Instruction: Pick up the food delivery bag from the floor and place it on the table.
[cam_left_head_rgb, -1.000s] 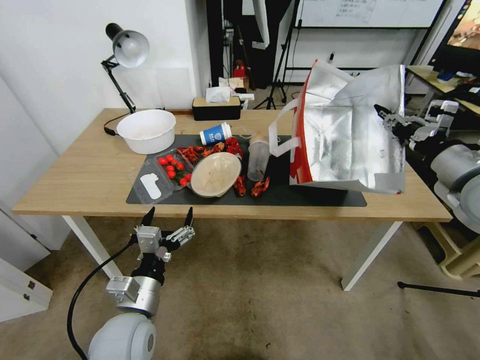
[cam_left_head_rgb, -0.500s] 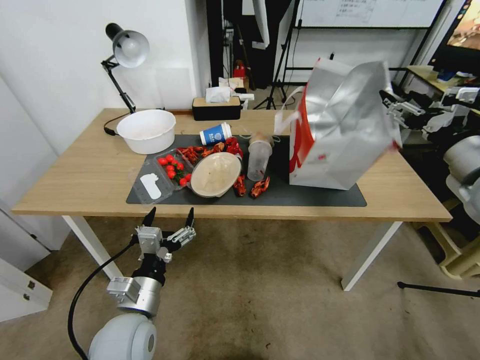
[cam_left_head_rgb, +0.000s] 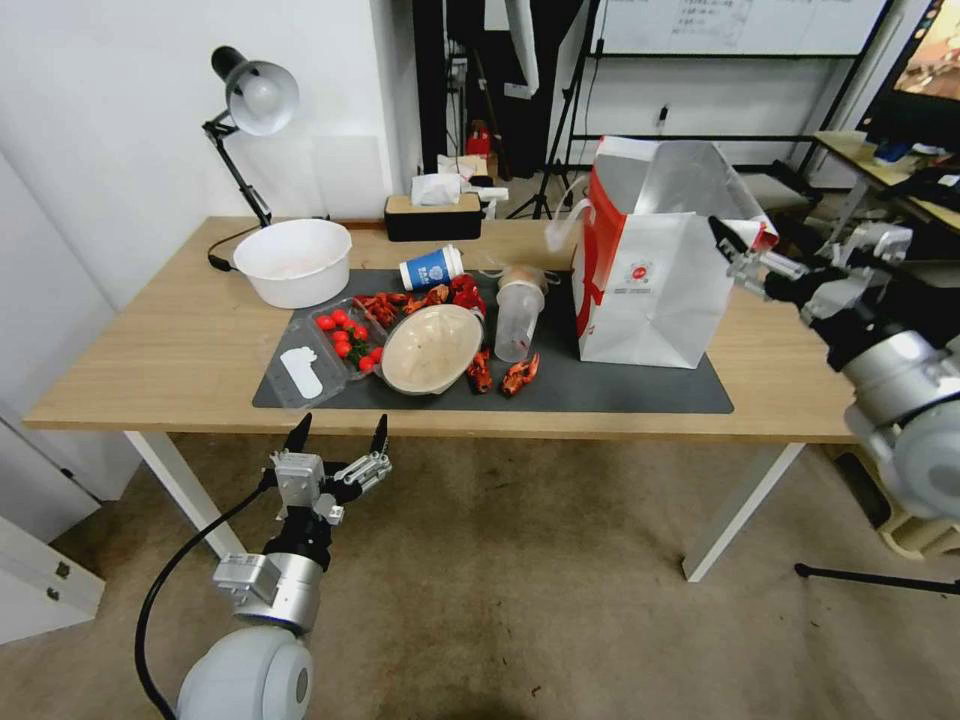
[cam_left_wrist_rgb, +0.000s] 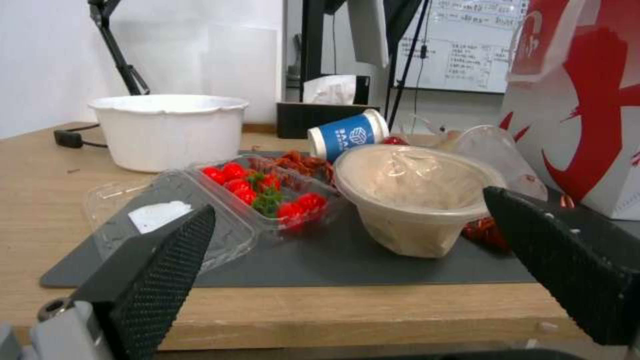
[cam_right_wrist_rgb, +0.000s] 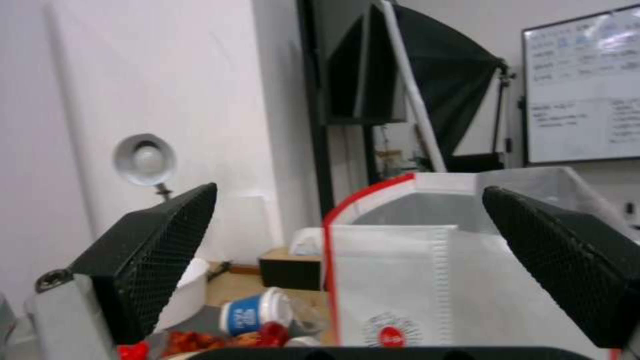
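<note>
The food delivery bag, white and red with a foil lining, stands upright on the right part of the dark mat on the table. My right gripper hovers open by the bag's upper right edge, holding nothing. In the right wrist view the bag sits ahead of the open right gripper. My left gripper hangs open below the table's front edge, above the floor. The left wrist view shows the open left gripper level with the tabletop, the bag off to one side.
On the mat lie a tan bowl, a clear cup, a blue cup on its side, a tomato box and red crayfish. A white bowl, a desk lamp and a tissue box stand behind.
The bag has gone from tilted and lifted to standing upright on the mat. My right gripper has let go of it and drawn back slightly. The left arm has not moved.
</note>
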